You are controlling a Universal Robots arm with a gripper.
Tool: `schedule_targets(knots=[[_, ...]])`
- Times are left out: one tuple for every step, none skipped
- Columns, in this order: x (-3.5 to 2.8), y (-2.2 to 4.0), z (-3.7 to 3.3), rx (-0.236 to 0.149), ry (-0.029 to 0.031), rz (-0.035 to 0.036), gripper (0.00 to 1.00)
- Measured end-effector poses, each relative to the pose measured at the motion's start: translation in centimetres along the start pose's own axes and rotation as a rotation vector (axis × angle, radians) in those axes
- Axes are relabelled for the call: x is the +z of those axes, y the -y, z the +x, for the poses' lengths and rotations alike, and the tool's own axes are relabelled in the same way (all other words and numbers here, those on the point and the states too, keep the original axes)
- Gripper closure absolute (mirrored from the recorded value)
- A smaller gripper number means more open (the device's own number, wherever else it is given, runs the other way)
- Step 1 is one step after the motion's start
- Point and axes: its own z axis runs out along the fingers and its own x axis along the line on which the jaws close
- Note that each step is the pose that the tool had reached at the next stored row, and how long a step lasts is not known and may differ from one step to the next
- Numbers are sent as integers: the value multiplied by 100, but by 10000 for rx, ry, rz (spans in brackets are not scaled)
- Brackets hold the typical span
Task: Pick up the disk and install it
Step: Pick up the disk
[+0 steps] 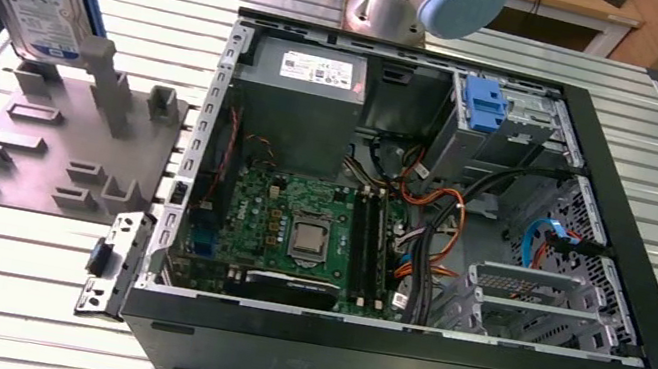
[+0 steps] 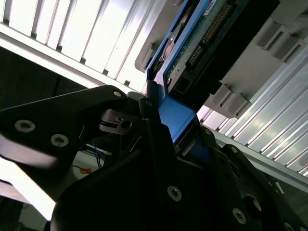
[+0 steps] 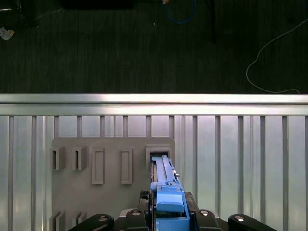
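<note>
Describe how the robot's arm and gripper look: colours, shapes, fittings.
The arm is a silver-grey metal cylinder, and its joint is closed by a round pale blue cap. The gripper is matte black. It is built from flat, angular link plates fastened with small silver screws.

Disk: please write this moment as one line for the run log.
claw shut on silver-grey rectangular disk in blue plastic bracket | disk upright at grey slotted holder | not installed

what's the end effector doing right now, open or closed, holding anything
End effector: closed on the disk, clamped on its blue bracket at one edge, with the disk held upright.
</note>
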Motion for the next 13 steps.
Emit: schedule_targets(knots=[[-2,0,0,0,0,1,63],[-11,0,0,0,0,0,63],[-21,0,0,0,0,0,63],[-22,0,0,0,0,0,63],[-23,0,0,0,0,1,63],[-25,0,0,0,0,0,63],[-27,0,0,0,0,-1,63],[-28,0,0,1,0,0,63],[-29,0,-1,0,0,0,63],[-31,0,-1,1,0,0,63],[-34,0,-1,1,0,-1,63],[-37,0,-1,1,0,-1,63],[-40,0,-1,0,0,-1,63]])
